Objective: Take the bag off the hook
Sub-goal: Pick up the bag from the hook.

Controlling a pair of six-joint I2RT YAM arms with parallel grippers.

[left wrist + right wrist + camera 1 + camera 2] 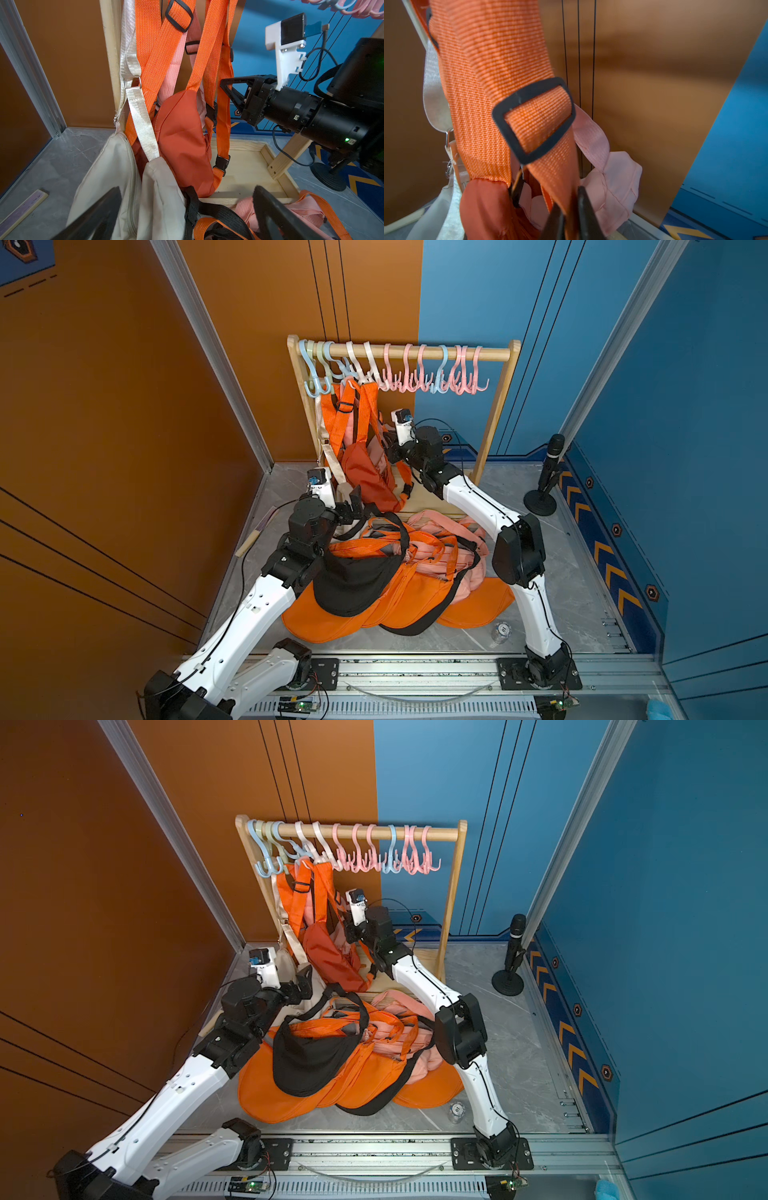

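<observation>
Where the grey marble surface [561,572] lies nearest the arms' bases, a loose heap of orange, black and pink fabric bags [399,585] covers its middle. Just beyond the heap the left claw [353,504] stands with its jaws spread wide and nothing between them, facing a cream fabric bag [116,176] whose white woven strap runs upward. Beside the cream one hangs the orange fabric bag [370,472], its body down by the rack's wooden base and its straps looped on the pale plastic hooks [361,379] above. The right claw [569,200] is pinched closed on one orange webbing strap [550,172], just below a black plastic slider buckle [533,120]. A pink fabric bag [616,182] hangs behind that strap. Farthest back, the round wooden rail [415,351] carries the whole row of blue, white and pink hooks.
</observation>
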